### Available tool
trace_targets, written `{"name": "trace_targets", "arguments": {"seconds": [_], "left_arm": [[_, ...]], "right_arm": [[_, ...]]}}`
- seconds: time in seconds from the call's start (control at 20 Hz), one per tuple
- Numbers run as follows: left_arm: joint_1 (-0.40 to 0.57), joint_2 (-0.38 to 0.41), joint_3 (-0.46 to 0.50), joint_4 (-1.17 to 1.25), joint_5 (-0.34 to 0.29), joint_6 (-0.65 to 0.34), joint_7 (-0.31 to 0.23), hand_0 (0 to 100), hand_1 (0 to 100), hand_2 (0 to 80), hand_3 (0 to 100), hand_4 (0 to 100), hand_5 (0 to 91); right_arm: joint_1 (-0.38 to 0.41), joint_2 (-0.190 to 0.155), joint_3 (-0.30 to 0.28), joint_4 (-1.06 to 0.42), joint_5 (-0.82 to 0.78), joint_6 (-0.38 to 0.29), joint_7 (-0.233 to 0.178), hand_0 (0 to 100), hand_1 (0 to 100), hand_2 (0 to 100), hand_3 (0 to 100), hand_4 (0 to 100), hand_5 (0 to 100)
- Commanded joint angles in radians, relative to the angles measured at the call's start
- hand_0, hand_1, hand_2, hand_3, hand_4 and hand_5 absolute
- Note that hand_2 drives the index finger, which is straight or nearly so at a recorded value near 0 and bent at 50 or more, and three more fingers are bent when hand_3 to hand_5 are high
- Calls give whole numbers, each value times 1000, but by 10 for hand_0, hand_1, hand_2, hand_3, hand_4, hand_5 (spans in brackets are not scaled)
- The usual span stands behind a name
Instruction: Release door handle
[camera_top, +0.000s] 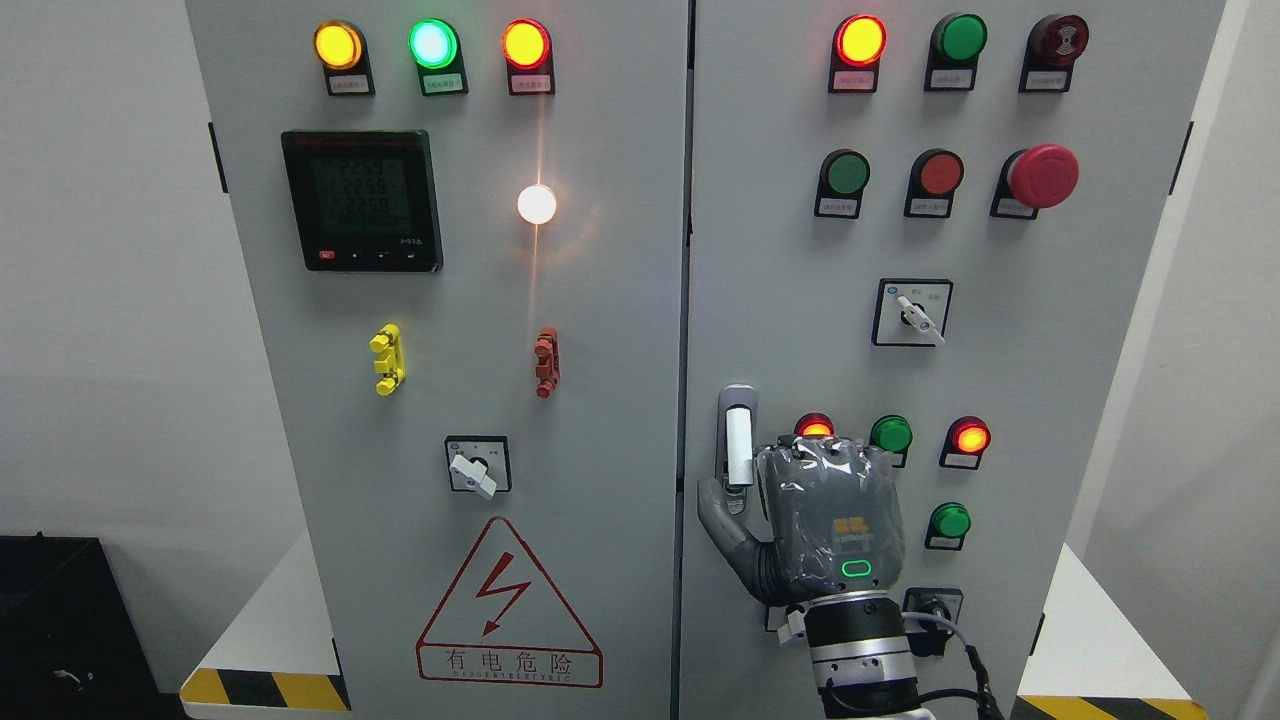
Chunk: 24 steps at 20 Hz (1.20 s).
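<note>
filling most of the head view, a grey electrical cabinet stands with two doors, the seam between them running down the middle

left door: digital meter with dark screen and faint digits at upper left; below the meter, a red triangular shock warning sign with chinese characters; three lit lamps along the top, amber, green, amber-red; one bright white lamp glaring at mid height; a rotary switch above the warning sign; a yellow clip and a red clip side by side, well apart

right door: red mushroom stop button at upper right; a selector switch below it; rows of red and green indicator lamps, some lit

right hand comes up from the bottom edge right of centre, back of the hand toward the camera, grey covered, small green ring light near the wrist. it sits just right of the door handle, a slim vertical lever with a white grip near the left edge of the right door. thumb points up and left, its tip at the lower end of the handle; touching or just short of it, cannot tell. the other fingers are hidden behind the palm, so how far the hand is open, and whether it has hold of the handle, cannot be told

left arm does not show
</note>
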Motion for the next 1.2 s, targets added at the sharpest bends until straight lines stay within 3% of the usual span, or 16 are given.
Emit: {"name": "trace_targets", "arguments": {"seconds": [0.0,1.15], "left_arm": [[17,0,0,0,1,-1,0,120,556,0,0,0,0],[17,0,0,0,1,-1,0,120,556,0,0,0,0]], "right_arm": [[-2,0,-7,8,0,1,-7,439,328,1000,1000,1000,1000],[-23,1,-11,25,0,16,-9,468,355,1000,1000,1000,1000]]}}
